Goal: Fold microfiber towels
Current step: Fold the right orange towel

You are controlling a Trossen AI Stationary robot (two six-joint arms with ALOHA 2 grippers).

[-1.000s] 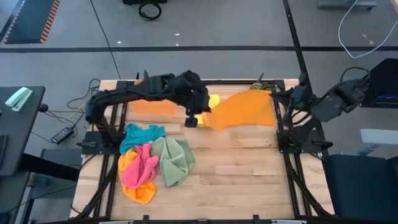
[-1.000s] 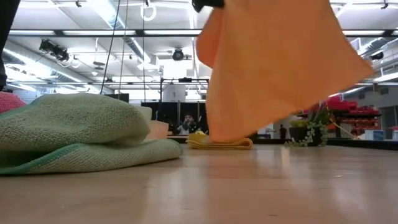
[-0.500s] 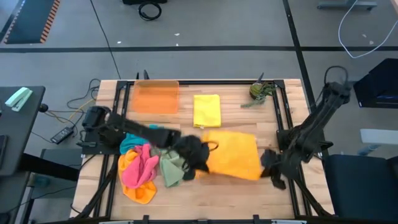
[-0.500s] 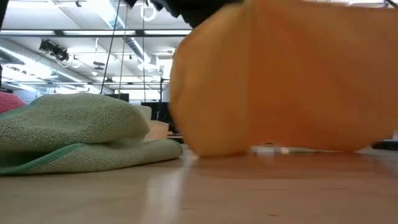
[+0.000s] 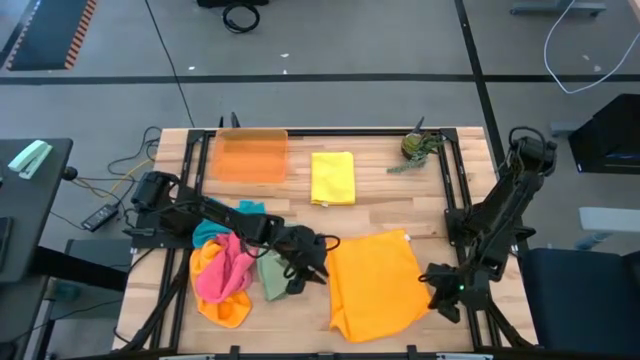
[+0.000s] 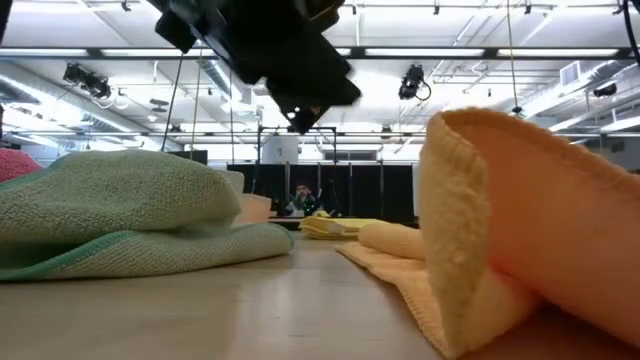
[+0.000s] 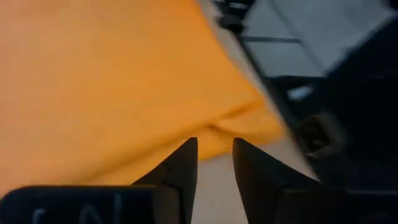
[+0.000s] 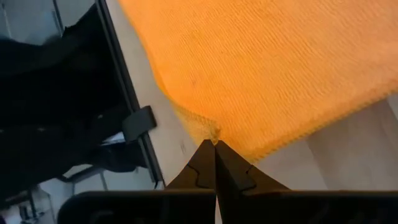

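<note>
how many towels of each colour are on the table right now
orange: 2, orange towel spread at the front, orange towel in the pile
yellow: 1, folded yellow towel
pink: 1, pink towel
teal: 1, teal towel
green: 1, green towel
total: 6

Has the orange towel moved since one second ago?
Yes. The orange towel was up at the table's far edge beside the small plant; now it lies on the near half, well away from the plant, in the high view.
</note>
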